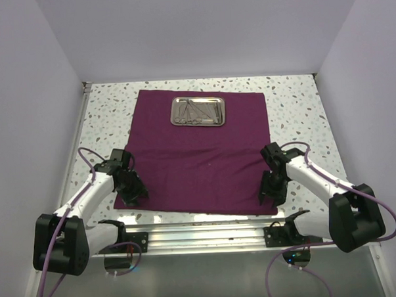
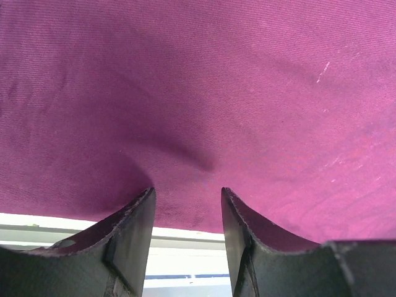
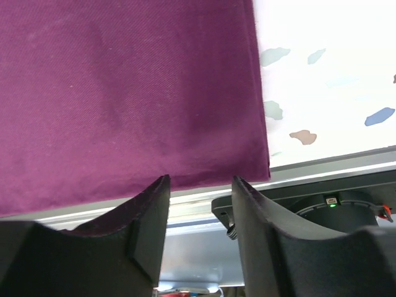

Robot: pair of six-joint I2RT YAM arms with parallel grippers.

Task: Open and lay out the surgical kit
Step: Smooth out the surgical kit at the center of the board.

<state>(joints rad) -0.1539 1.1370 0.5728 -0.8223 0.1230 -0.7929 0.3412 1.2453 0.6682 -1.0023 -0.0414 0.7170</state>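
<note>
The maroon cloth wrap (image 1: 202, 158) lies spread flat on the speckled table. A small shiny steel tray (image 1: 198, 111) sits on its far middle, with thin silver instruments (image 1: 195, 113) inside. My left gripper (image 1: 135, 191) is open at the cloth's near left corner, its jaws apart over the near hem (image 2: 185, 207). My right gripper (image 1: 268, 195) is open at the near right corner, its jaws apart over the cloth's near edge (image 3: 198, 176). Neither holds anything.
The aluminium rail (image 1: 202, 235) that carries the arm bases runs along the near table edge, just below the cloth. White walls close in the left, right and far sides. Bare speckled tabletop (image 1: 295, 111) shows around the cloth.
</note>
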